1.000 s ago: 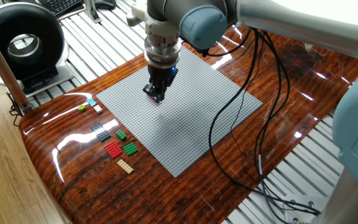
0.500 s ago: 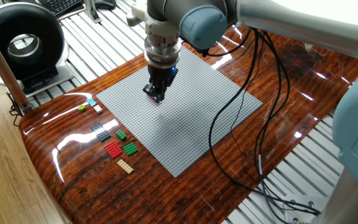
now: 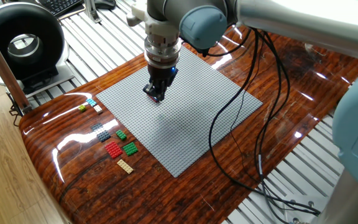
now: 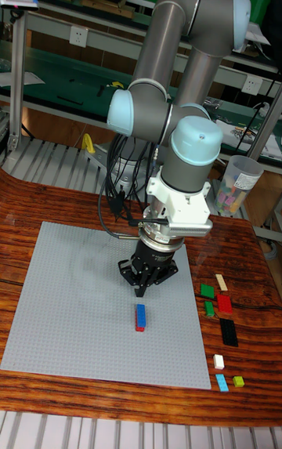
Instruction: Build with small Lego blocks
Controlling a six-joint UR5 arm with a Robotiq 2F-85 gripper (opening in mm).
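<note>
Gripper: fingertips together, poised low over the grey baseplate, nothing visibly held. Blue-and-red stacked bricks: on the plate just beside the tips, seen whole only in the tall view; the fixed view's gripper body hides part of them. Spare small Lego blocks: loose on the table beside the plate. Risk: a descent slightly off could knock the stack askew

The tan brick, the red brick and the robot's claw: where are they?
tan brick (image 3: 125,165), fixed view, middle of its studded top.
red brick (image 3: 113,149), fixed view, centre of its top.
claw (image 4: 142,289), tall fixed view, between the fingertips.
</note>
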